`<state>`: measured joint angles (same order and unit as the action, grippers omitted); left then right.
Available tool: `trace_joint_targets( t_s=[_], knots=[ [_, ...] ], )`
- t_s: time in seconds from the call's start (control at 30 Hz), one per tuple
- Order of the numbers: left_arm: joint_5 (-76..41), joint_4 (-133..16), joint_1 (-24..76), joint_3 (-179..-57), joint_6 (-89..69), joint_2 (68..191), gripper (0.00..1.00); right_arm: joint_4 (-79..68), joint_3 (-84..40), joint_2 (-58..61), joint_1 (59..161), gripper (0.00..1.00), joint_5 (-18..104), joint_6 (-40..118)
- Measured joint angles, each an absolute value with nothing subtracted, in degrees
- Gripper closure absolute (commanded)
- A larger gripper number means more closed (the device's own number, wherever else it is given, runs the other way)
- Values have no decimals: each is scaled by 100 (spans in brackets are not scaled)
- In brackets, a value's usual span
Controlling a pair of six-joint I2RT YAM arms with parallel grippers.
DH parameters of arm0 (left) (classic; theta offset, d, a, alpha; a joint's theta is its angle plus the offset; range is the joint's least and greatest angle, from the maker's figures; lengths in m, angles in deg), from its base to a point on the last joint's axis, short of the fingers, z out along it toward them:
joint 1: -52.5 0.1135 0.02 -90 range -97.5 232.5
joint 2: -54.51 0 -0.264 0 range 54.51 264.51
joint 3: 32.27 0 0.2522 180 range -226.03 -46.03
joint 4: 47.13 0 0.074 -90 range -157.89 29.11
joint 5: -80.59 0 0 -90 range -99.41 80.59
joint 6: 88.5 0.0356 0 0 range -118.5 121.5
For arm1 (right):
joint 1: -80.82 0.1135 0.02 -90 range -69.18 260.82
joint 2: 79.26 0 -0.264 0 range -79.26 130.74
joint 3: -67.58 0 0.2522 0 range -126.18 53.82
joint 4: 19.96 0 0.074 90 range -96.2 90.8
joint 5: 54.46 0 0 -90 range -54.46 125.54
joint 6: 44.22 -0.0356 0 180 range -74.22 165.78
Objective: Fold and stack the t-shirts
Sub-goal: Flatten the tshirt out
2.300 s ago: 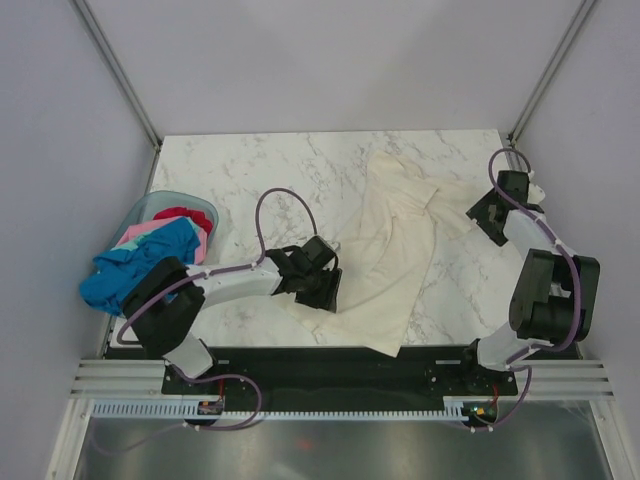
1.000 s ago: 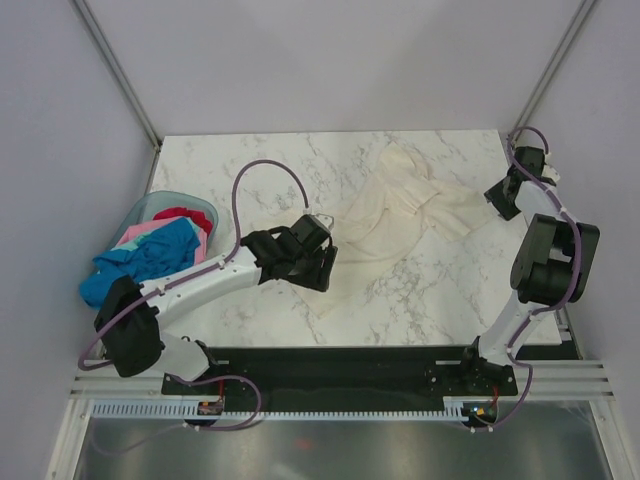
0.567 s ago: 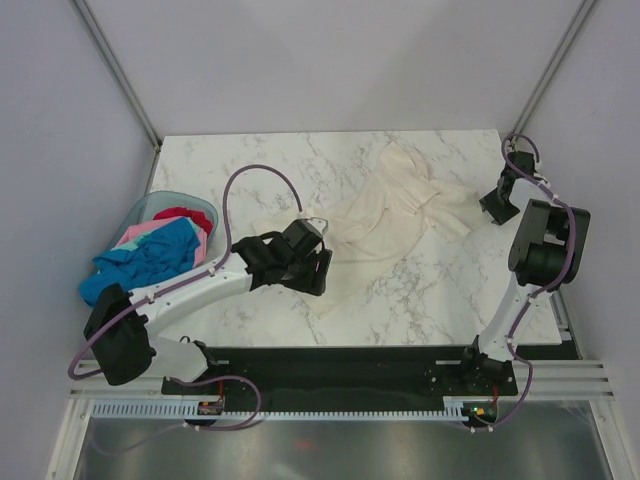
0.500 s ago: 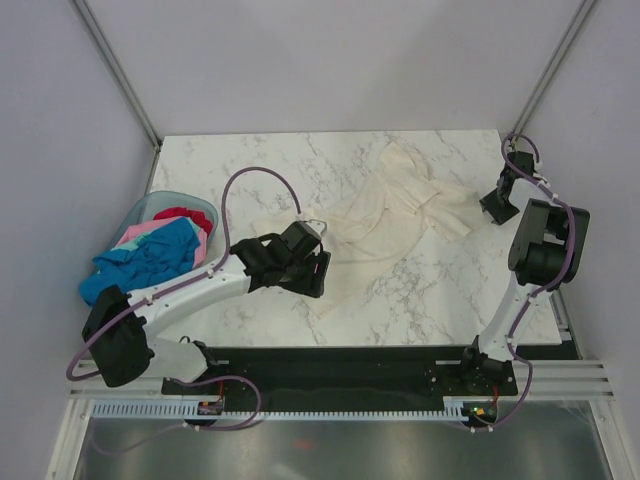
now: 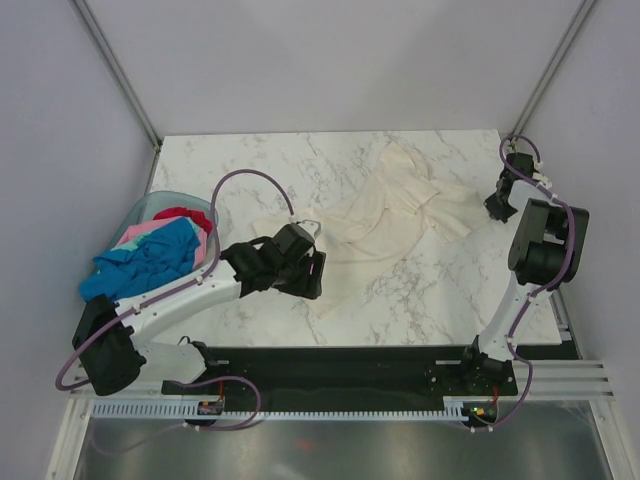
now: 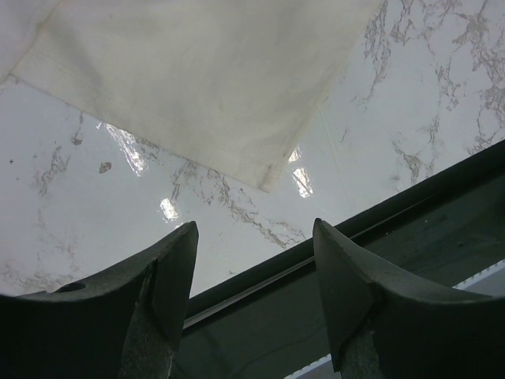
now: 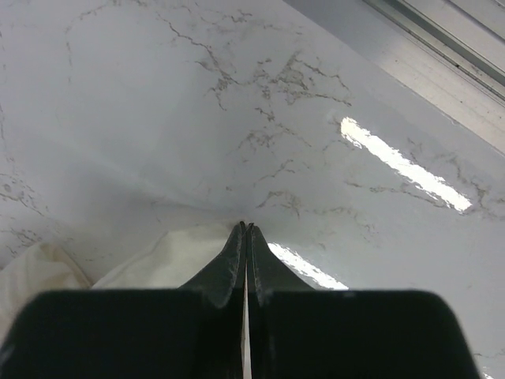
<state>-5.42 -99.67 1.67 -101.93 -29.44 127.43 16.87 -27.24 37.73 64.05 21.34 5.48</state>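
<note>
A cream-white t-shirt (image 5: 385, 212) lies crumpled across the middle of the marble table (image 5: 250, 165). Its near corner (image 6: 268, 178) points at the front edge. My left gripper (image 5: 312, 275) hovers just left of that corner. It is open (image 6: 254, 225), with only table and the front rail between its fingers. My right gripper (image 5: 497, 205) is at the shirt's right end. It is shut (image 7: 247, 226), and the shirt's edge (image 7: 166, 260) runs up into its tips. More t-shirts, blue (image 5: 150, 262), pink (image 5: 140, 233) and red (image 5: 183, 214), are heaped at the left.
A pale blue plastic basket (image 5: 140, 207) holds the coloured heap at the table's left edge, and blue cloth spills over its near side. A dark rail (image 6: 379, 221) runs along the table's front edge. Frame posts stand at both back corners.
The shirt was dragged from lying lengthwise into a sideways crumple. In the last second the right gripper went from half open to shut at the shirt's right end. The left arm drew back a little.
</note>
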Motion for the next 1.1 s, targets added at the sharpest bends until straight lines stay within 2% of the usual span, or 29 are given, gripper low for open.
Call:
trace_joint_targets(
  t_s=[0.17, 0.3, 0.47, 0.6, 0.83, 0.87, 1.03, 1.1],
  knots=[
    [-556, -9937, 167, -10010, -2976, 12752, 35, 1781, -2254, 3303, 6403, 100, 2033, 548],
    [-542, -9906, 134, -9841, -2970, 12846, 40, 1907, -1460, 2243, 6424, 100, 2077, 509],
    [-510, -9685, -124, -9774, -2900, 13095, 41, 1934, -748, 741, 6514, 100, 2226, 513],
    [-518, -9342, -257, -9782, -2819, 13559, 40, 1966, -411, 7, 6545, 100, 2379, 540],
    [-503, -8995, -458, -9973, -2695, 14584, 42, 2023, -158, -371, 6545, 100, 2514, 561],
    [-494, -8955, -495, -9994, -2690, 14693, 45, 2023, -153, -369, 6545, 100, 2538, 564],
    [-374, -8901, -668, -10093, -2638, 14962, 49, 2010, -142, -369, 6545, 100, 2713, 566],
    [-330, -8894, -692, -10132, -2633, 15010, 56, 1997, -125, -371, 6545, 100, 2766, 568]
  ],
)
